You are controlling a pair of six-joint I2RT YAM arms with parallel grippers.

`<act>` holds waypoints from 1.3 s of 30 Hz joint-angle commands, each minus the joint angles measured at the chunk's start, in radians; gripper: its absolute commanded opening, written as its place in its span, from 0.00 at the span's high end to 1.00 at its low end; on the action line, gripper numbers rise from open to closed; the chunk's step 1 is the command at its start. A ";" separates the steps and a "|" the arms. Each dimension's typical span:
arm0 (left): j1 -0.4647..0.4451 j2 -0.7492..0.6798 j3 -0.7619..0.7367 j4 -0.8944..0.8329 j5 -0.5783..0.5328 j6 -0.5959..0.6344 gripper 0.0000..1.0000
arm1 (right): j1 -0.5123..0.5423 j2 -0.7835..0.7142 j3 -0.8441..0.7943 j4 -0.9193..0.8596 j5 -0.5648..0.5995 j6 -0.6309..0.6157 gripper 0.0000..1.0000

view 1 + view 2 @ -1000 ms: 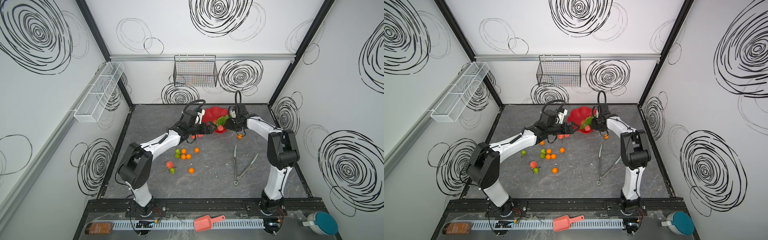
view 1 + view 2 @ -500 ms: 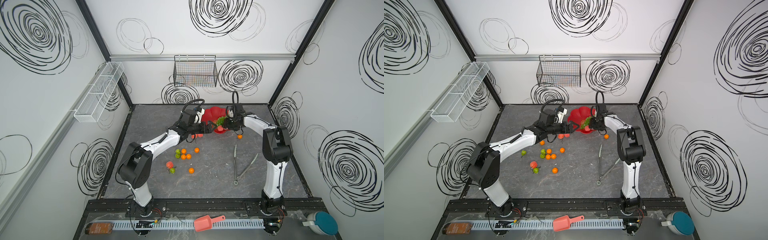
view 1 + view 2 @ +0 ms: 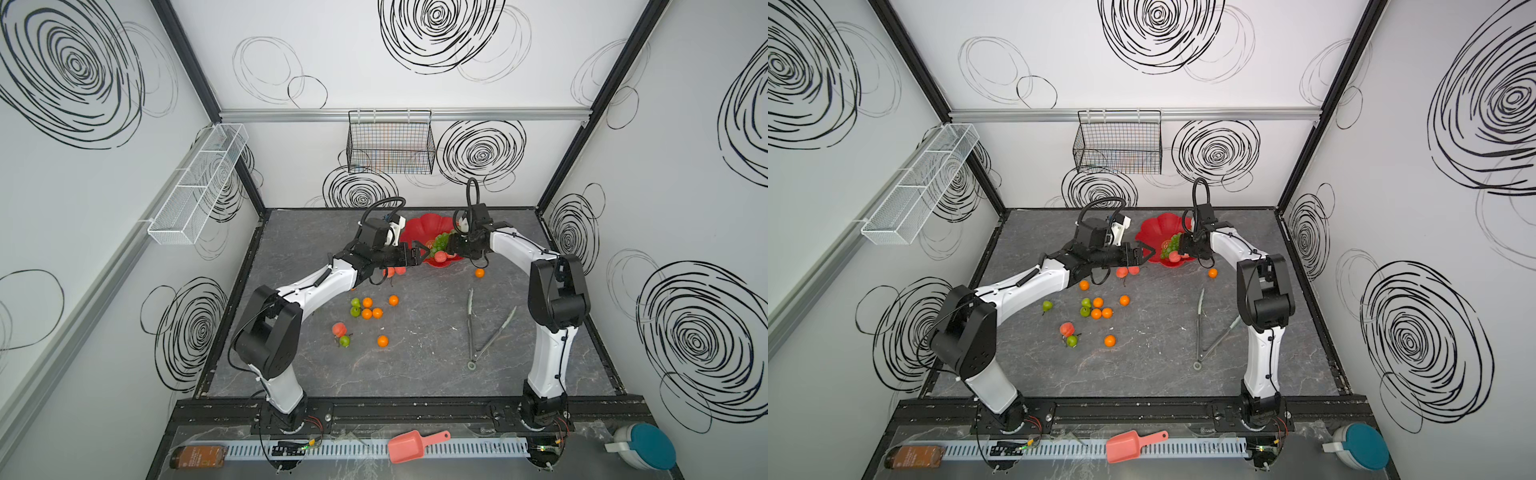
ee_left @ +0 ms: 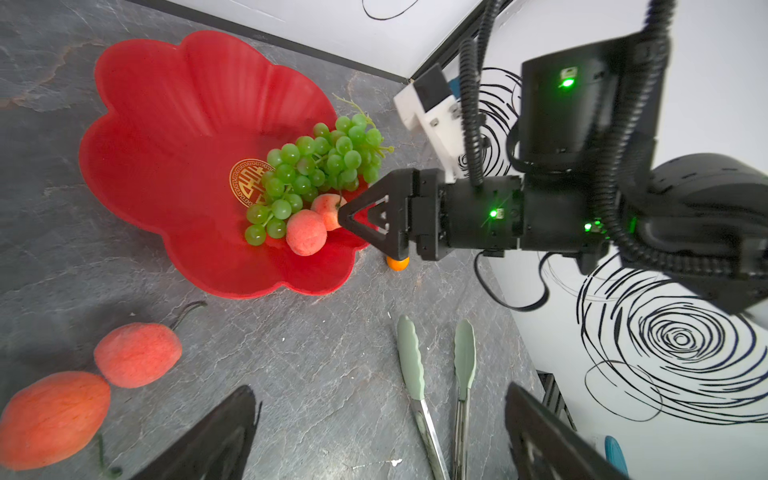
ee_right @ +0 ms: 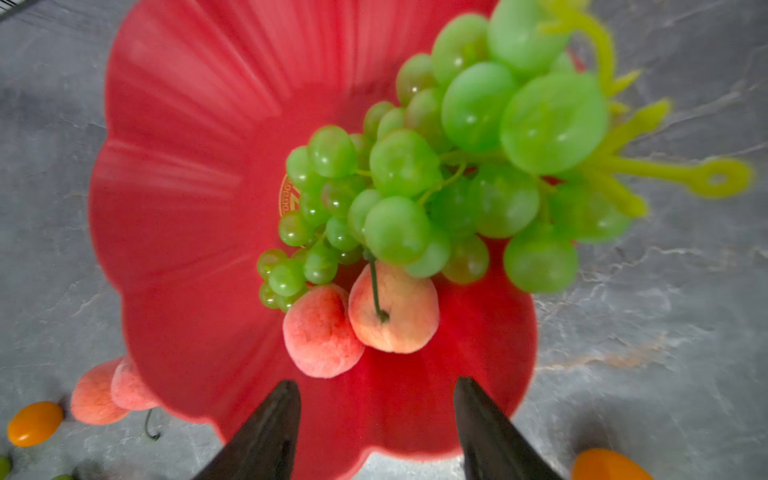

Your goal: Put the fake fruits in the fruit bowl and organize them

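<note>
Partly hidden: fruit bowl flanked by two empty grippers

Leftmost, a lone pear [image 3: 1047,306] peeks out beside the left arm [image 3: 1025,286] in a top view. Loose oranges [image 3: 367,302] and small pears [image 3: 355,302] cluster mid-table, and nearer the front a front peach [image 3: 339,329] touches a front pear [image 3: 344,341]. Two loose peaches [image 3: 393,271] sit half under the left gripper [image 3: 420,254], whose fingers stand spread and empty near the left edge of the fruit bowl [image 3: 419,226].

The bowl rests at the far middle of the table. Its right petals are masked by the right gripper [image 5: 376,382], whose fingers are parted over the rim with nothing between them. Inside lie the grapes [image 4: 316,166], which cover half the gold mark [image 4: 247,187]. Beside them is a clear peach [image 4: 305,237] and a second peach [image 4: 328,210] that a black finger clips. A stray orange [image 3: 480,273] sits to the right of the bowl, then the tongs [image 3: 471,328].
</note>
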 commanded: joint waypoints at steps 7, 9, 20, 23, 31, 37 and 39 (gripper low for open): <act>-0.009 -0.256 -0.143 -0.071 -0.080 0.022 0.04 | 0.065 -0.275 -0.166 0.040 0.085 -0.027 0.36; -0.003 -0.314 -0.191 -0.084 -0.093 0.020 0.04 | 0.103 -0.305 -0.199 0.051 0.105 -0.031 0.36; 0.201 -0.607 -0.481 -0.099 -0.029 -0.019 0.04 | 0.370 -0.258 -0.221 0.111 0.160 0.035 0.37; 0.288 -0.633 -0.526 -0.094 0.021 -0.019 0.04 | 0.419 -0.190 -0.173 0.106 0.164 0.057 0.37; 0.440 -0.628 -0.558 -0.062 0.107 -0.013 0.04 | 0.499 0.020 0.026 0.061 0.174 0.058 0.38; 0.474 -0.588 -0.545 -0.016 0.122 -0.042 0.04 | 0.499 0.133 0.162 0.015 0.180 0.043 0.39; 0.474 -0.571 -0.536 0.003 0.118 -0.052 0.04 | 0.498 0.169 0.211 -0.005 0.185 0.033 0.39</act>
